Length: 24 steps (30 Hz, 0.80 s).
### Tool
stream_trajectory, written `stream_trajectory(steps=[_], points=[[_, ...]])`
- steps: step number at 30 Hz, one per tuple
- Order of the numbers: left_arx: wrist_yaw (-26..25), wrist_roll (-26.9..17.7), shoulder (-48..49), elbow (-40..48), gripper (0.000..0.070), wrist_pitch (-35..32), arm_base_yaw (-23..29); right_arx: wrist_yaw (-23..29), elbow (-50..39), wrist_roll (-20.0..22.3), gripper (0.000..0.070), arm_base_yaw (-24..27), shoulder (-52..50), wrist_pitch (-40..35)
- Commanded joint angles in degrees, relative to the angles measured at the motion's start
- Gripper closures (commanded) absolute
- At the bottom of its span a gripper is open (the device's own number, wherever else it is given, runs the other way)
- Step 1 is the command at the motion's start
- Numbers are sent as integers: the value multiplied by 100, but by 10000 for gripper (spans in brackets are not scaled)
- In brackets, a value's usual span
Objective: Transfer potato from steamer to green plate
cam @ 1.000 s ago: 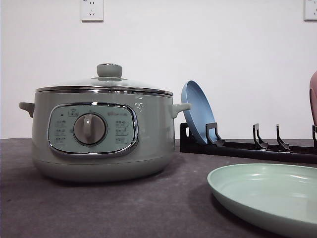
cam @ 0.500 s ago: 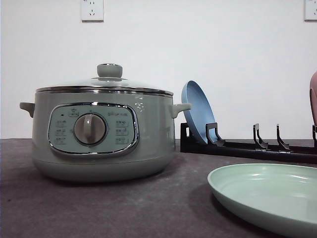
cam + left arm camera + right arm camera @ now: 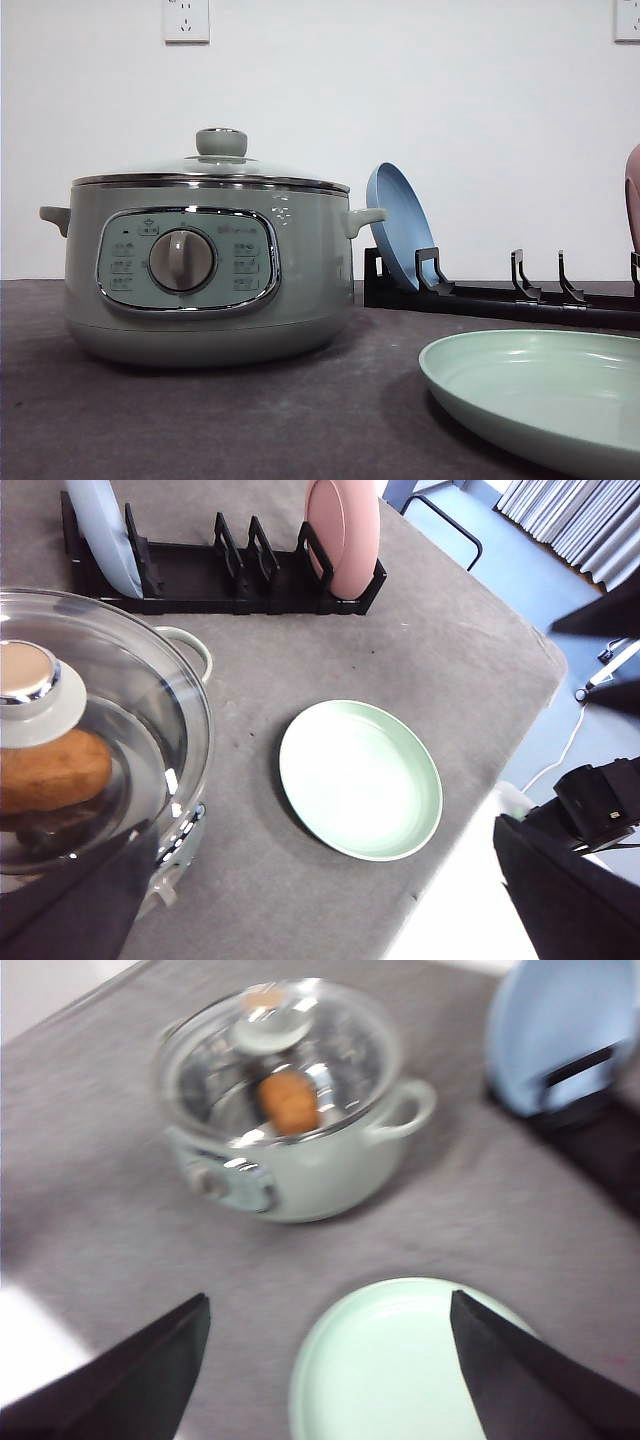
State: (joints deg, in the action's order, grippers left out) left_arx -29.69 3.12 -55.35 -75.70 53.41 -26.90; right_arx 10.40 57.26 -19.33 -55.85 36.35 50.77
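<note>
- The right gripper point(image 3: 325, 1360) is hanging with its two dark fingers point(image 3: 140, 1365) spread wide apart, nothing between them, above the near part of the worktop point(image 3: 100, 1210) over the green plate point(image 3: 400, 1370).
- The left gripper is showing two dark fingers spread wide apart, one over the steamer's edge; it is open.
- The potato point(image 3: 50, 770) is lying inside the steamer under the glass lid point(image 3: 120, 730), which is sitting closed (its knob point(image 3: 221, 142) untouched).
- The work is standing at its very first step, as I judge it: nothing is being lifted yet.
- The next move is calling for a grip on the knob and the lid raised clear, before anything reaches for the potato.
- The green plate is waiting bare toward the worktop's right edge, apart from the steamer, ahead of the rack point(image 3: 500, 295) holding the blue plate point(image 3: 400, 240).
</note>
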Motion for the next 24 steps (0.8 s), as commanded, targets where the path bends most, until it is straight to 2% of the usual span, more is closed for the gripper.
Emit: stream_trajectory(steps=[1, 6, 10, 12, 15, 19, 24], points=[[-15, 86, -74, -155, 0, -57, -60, -258, -97, -129, 233, 23, 27, -348], [-15, -7, -83, -155, 0, 128, -185, -917, -375, -132, 233, 267, 129, -960], [-14, -112, -83, -155, 0, 106, -205, -1105, -451, 84, 233, 506, 269, -1307], [-13, -96, -88, -155, 0, 65, -205, -1197, -451, 194, 234, 705, 359, -1360], [47, -96, -148, -155, 0, 59, -205, -1761, -451, 283, 234, 1164, 450, -1371], [429, -131, -358, -157, 0, 60, -205, -2456, -451, 296, 234, 1796, 474, -1394], [1099, -255, -866, -256, 0, 65, -205, -2541, -449, 336, 234, 2173, 464, -1328]])
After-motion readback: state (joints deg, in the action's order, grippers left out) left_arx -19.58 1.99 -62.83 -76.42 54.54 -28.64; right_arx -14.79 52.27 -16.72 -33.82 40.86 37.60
